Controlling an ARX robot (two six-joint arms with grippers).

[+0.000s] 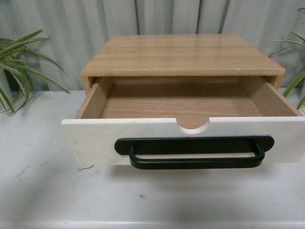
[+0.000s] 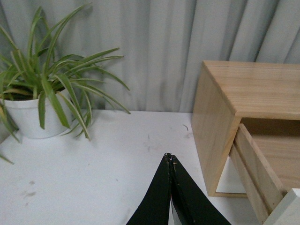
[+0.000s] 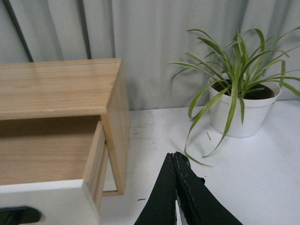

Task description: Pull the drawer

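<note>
The drawer (image 1: 95,140) stands pulled well out of its light wood cabinet (image 1: 181,55), showing a bare wood floor inside. Its white front carries a long black bar handle (image 1: 195,152) and a semicircular notch (image 1: 193,125) in the top edge. Neither arm shows in the front view. My left gripper (image 2: 169,157) is shut with nothing in it, over the table to the left of the cabinet (image 2: 220,122). My right gripper (image 3: 176,155) is shut and empty too, off to the right of the drawer (image 3: 56,201), apart from it.
A potted spider plant (image 2: 28,117) stands at the back left and another (image 3: 243,110) at the back right, their leaves reaching over the white table (image 1: 43,191). A grey curtain (image 1: 62,28) hangs behind the cabinet.
</note>
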